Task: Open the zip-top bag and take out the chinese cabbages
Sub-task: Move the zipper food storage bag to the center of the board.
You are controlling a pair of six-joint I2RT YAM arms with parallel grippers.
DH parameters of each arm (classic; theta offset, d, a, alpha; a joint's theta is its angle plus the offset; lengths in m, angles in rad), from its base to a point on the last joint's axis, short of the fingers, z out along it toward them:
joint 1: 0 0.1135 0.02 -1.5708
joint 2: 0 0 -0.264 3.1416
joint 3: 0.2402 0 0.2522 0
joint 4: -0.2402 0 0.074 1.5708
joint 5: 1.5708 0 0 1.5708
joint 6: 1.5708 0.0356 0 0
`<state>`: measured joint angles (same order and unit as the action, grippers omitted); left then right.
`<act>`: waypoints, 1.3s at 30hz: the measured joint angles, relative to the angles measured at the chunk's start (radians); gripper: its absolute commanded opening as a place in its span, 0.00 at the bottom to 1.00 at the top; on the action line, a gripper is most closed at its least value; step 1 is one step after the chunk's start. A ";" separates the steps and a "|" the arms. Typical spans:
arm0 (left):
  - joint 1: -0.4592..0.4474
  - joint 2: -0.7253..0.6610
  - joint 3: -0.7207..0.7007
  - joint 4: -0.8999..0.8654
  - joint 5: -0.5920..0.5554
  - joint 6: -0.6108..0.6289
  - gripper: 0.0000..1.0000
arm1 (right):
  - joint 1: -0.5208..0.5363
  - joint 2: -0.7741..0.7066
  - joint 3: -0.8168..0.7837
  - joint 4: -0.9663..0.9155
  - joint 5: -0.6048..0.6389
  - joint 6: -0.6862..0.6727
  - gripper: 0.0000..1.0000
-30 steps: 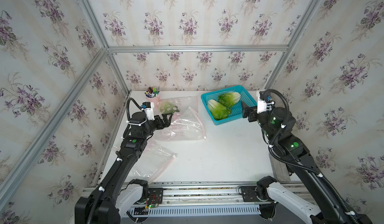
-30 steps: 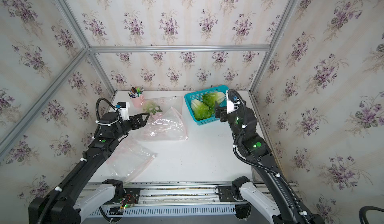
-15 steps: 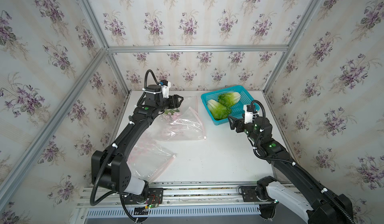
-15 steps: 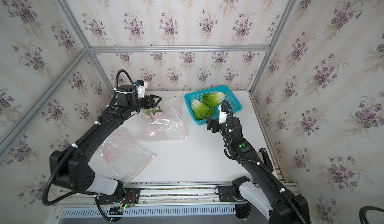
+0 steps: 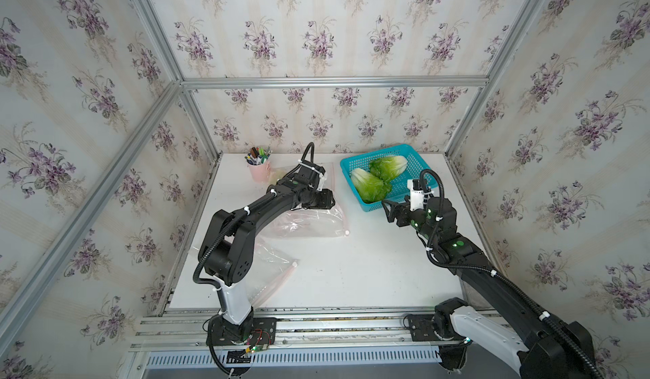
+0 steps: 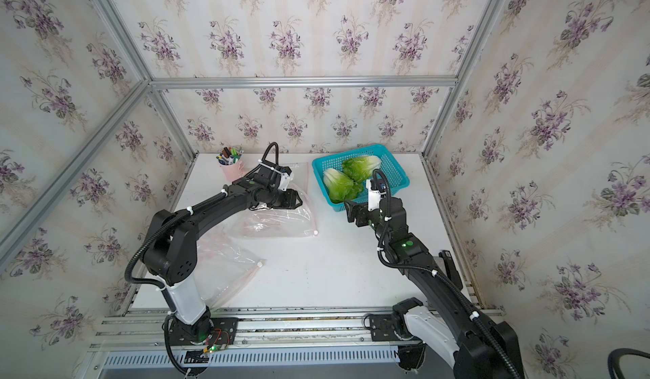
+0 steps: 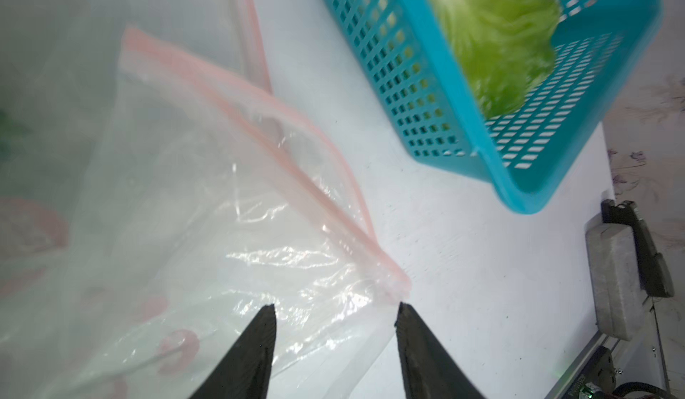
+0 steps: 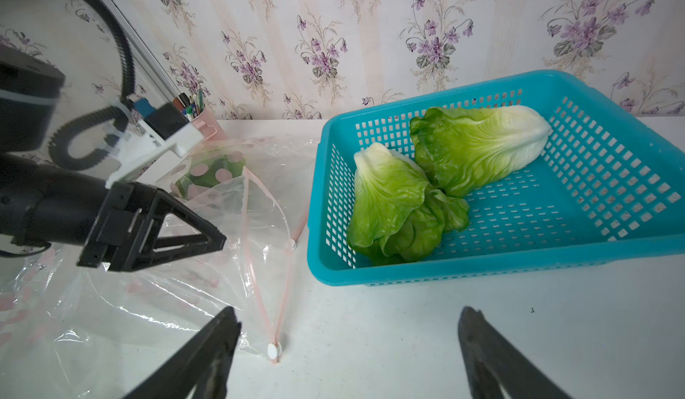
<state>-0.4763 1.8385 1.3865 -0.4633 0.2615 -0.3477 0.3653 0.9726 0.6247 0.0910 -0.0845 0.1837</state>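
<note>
A clear zip-top bag (image 5: pixel 309 220) with a pink zip strip lies mid-table, its mouth gaping toward the basket in the right wrist view. My left gripper (image 7: pixel 337 306) hovers over its corner with the jaws apart and only film (image 7: pixel 318 315) below them. In both top views it sits above the bag (image 5: pixel 330 199) (image 6: pixel 299 199). One chinese cabbage (image 8: pixel 211 171) shows through dotted plastic behind that gripper (image 8: pixel 222 238). Two more cabbages (image 5: pixel 369 185) (image 5: pixel 388 168) lie in the blue basket (image 5: pixel 416 159). My right gripper (image 8: pixel 348 313) (image 5: pixel 385 206) is open, well above the table in front of the basket.
A second clear bag (image 5: pixel 272 271) lies flat at the front left, partly under the left arm. A pink cup of pens (image 5: pixel 259 169) stands at the back left. Papered walls with metal posts close in three sides. A grey block (image 7: pixel 611 267) sits by the right rail.
The left arm swung from the left edge toward the back, then over the bag, its jaws narrowing. The right arm came away from the basket's side toward the bag's mouth.
</note>
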 measured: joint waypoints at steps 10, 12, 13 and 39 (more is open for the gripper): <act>0.038 -0.147 -0.253 -0.042 -0.085 0.013 0.41 | 0.000 0.023 0.005 -0.021 -0.017 0.004 0.90; 0.065 -0.195 -0.297 -0.049 -0.111 0.013 0.39 | 0.000 0.027 0.005 -0.024 -0.021 0.008 0.90; 0.083 -0.221 -0.318 -0.052 -0.127 0.013 0.38 | 0.000 0.030 0.005 -0.023 -0.022 0.008 0.90; 0.090 -0.174 0.072 -0.091 -0.246 -0.038 0.83 | 0.000 -0.003 -0.036 -0.040 -0.058 0.068 0.83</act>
<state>-0.3866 1.6650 1.4582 -0.5541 0.0154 -0.3855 0.3653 0.9691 0.5884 0.0509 -0.1429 0.2512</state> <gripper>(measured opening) 0.912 0.843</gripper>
